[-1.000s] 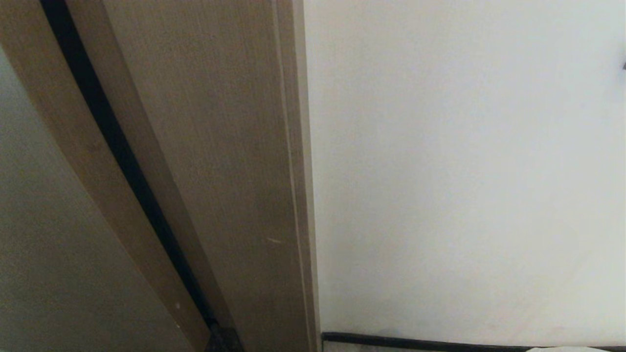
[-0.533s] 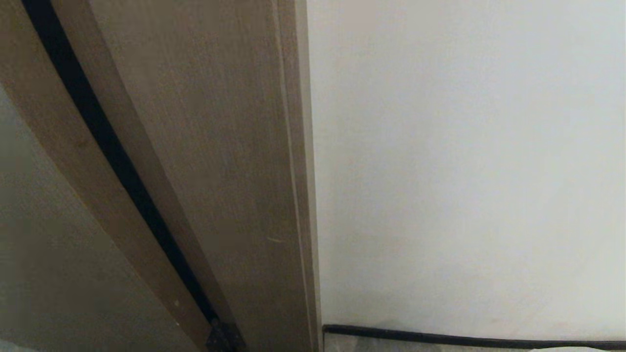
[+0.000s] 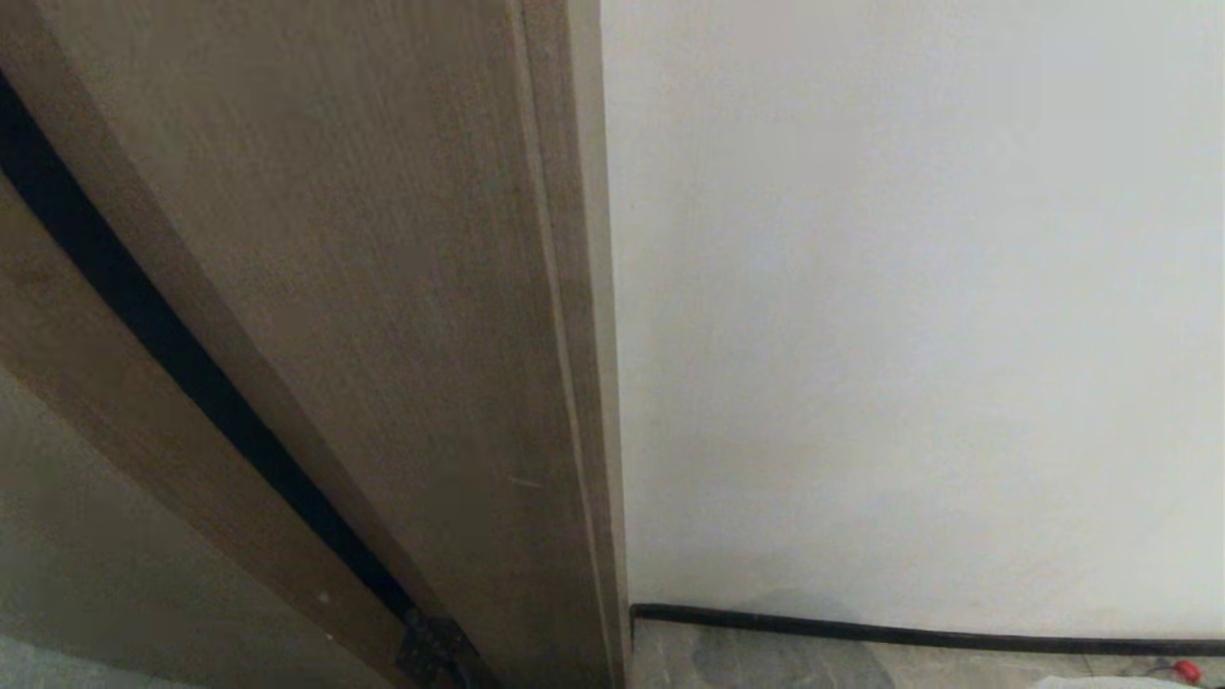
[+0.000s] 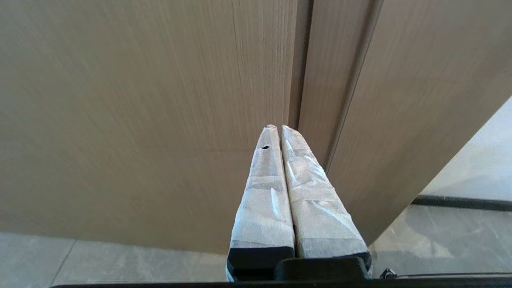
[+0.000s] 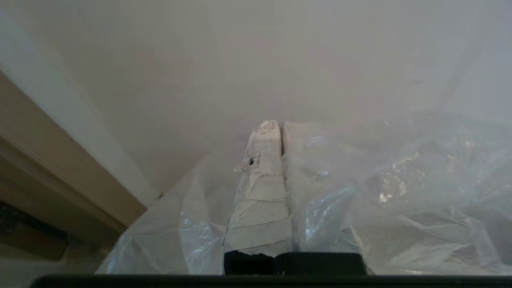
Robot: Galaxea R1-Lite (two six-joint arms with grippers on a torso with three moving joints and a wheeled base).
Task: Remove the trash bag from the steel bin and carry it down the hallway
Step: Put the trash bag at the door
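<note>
Beside the door frame (image 5: 48,176), the right claw (image 5: 281,126) is clamped on the trash bag (image 5: 400,188); the left claw (image 4: 280,129) is closed, empty.

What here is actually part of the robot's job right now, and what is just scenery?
Part of the job:
- trash bag, clear crinkled plastic, pinched in the shut right pincer
- left pincer, shut and empty

Just there:
- wooden door frame
- white wall
- black baseboard
- small red thing on the floor, too small to identify
</note>
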